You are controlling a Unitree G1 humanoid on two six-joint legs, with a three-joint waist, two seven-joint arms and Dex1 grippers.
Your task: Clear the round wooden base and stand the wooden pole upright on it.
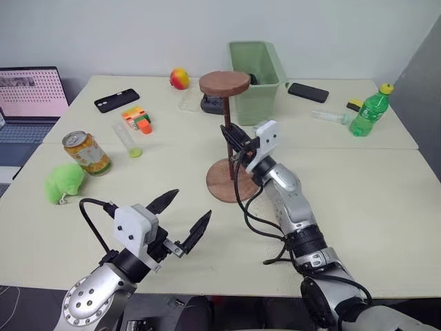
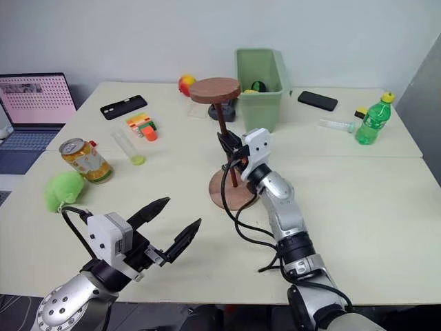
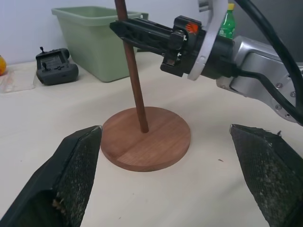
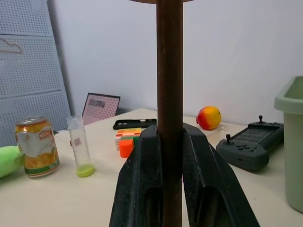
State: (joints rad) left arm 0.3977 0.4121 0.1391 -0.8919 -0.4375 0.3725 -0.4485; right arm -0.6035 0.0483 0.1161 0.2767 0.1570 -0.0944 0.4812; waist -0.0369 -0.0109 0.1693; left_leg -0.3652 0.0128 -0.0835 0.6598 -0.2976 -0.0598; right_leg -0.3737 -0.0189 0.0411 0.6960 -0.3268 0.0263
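Observation:
The round wooden base (image 1: pixel 219 186) lies flat in the middle of the table, with nothing else on it. The wooden pole (image 1: pixel 227 110) stands tilted on its centre, its foot meeting the base (image 3: pixel 147 142), and its fixed disc (image 1: pixel 224 83) is at the top. My right gripper (image 1: pixel 227 132) is shut on the pole about halfway up; its black fingers (image 4: pixel 142 179) press on the rod (image 4: pixel 169 71) from both sides. My left gripper (image 1: pixel 189 205) hangs open and holds nothing, near the table's front edge, left of the base and apart from it.
A green bin (image 1: pixel 256 79) and a grey controller (image 1: pixel 213 103) stand just behind the pole. To the left are a drink can (image 1: pixel 86 153), a green soft toy (image 1: pixel 64 183), a clear tube (image 1: pixel 128 140), blocks (image 1: pixel 138 119) and a phone (image 1: pixel 116 100). A green bottle (image 1: pixel 368 110) stands at the far right.

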